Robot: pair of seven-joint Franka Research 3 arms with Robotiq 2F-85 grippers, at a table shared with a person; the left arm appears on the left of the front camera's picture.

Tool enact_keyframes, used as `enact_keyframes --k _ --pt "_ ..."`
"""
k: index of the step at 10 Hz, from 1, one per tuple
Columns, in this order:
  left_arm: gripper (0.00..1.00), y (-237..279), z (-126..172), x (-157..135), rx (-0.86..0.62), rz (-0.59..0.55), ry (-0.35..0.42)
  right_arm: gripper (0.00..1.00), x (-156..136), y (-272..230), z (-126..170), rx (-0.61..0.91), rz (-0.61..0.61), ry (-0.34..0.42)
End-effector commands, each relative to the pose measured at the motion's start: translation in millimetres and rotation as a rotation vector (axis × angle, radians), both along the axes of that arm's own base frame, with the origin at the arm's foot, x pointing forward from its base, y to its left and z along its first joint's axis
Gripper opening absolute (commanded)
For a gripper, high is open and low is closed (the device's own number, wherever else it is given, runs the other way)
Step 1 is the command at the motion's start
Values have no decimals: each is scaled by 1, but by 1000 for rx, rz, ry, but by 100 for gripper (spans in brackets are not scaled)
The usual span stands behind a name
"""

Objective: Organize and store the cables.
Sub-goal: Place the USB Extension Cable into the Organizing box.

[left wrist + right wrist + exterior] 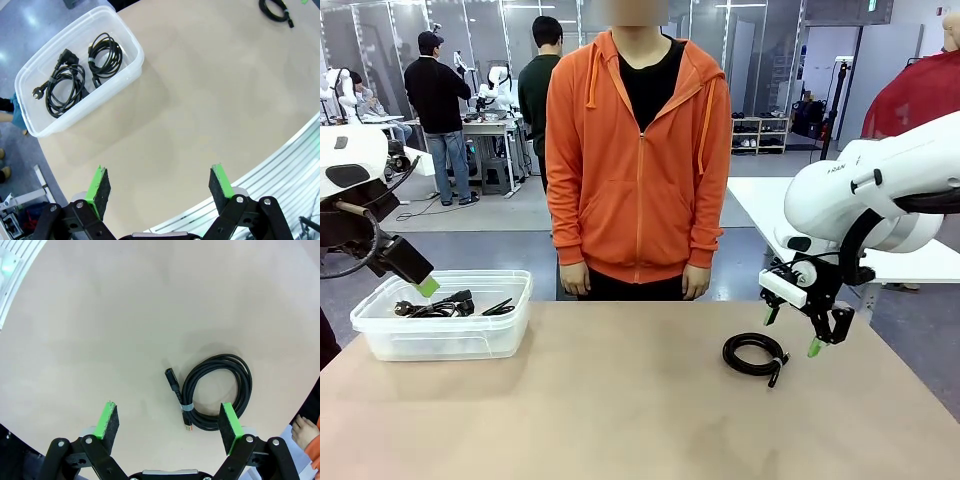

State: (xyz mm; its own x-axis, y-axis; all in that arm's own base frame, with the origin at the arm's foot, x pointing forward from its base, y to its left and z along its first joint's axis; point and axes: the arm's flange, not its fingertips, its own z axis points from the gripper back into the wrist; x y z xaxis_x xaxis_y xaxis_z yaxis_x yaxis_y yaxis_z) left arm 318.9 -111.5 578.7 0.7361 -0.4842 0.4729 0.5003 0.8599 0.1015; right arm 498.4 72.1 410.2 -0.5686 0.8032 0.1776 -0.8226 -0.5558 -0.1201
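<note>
Two cables [80,70] already lie in the clear bin [30,120], probably as storage, while one coiled cable [217,392] remains on the table [620,400] under the right gripper [170,425], released wide like the left gripper [160,187]

Right gripper [802,330] spread, above coiled cable [754,355]; bin [380,338] holds cables [448,304].
</note>
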Motion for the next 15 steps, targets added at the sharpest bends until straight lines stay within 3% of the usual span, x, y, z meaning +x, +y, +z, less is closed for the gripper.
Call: enact_keyframes --k 1,3,5,15 --pt "100 1 0 -2 2 2 4 100 3 -1 1 -10 -35 -11" --pt "100 1 0 -2 2 2 4 100 0 0 0 0 -4 -1" --pt "100 1 0 -2 2 2 4 100 7 3 -20 -53 -14 -28" --pt "100 1 0 -2 2 2 4 100 44 -2 -93 -129 -58 13"
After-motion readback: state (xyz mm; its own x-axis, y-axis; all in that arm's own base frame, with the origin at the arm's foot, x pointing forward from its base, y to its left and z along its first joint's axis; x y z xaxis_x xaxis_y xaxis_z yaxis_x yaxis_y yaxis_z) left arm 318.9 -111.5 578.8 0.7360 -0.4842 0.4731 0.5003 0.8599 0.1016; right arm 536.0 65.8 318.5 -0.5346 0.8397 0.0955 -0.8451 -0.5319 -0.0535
